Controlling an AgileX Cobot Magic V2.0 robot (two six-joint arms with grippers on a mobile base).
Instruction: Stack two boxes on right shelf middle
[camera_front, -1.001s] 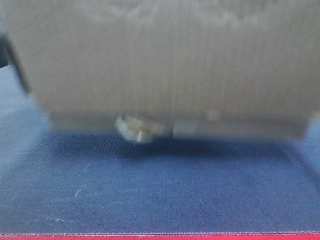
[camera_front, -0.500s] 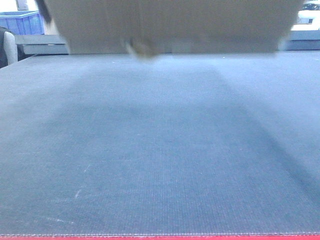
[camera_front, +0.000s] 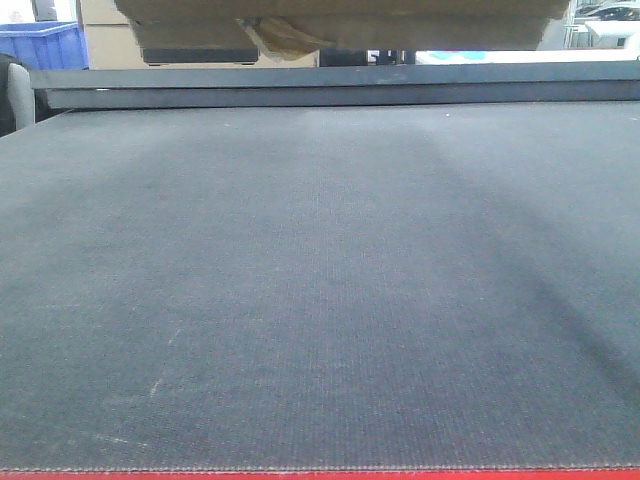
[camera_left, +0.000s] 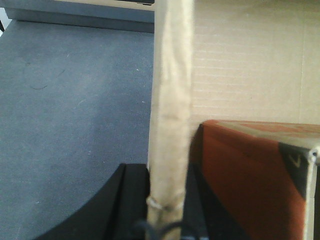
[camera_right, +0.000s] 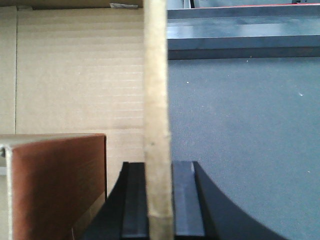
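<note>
2 opposite walls of the cardboard box (camera_front: 400, 10) are pinched, 1 by the left gripper (camera_left: 167, 210), 1 by the right gripper (camera_right: 159, 200), above the grey surface (camera_front: 320, 300). Inside, a red-brown carton (camera_left: 245, 180) bears an unreadable dark label.

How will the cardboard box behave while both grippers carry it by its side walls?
Probably light enough: the cardboard box hangs clear of the grey surface on two thin pinches. The wall clamped by the left gripper looks creased, so it may flex or tear. The reddish-brown item, seemingly inside, could shift if the right gripper tilts it.
</note>
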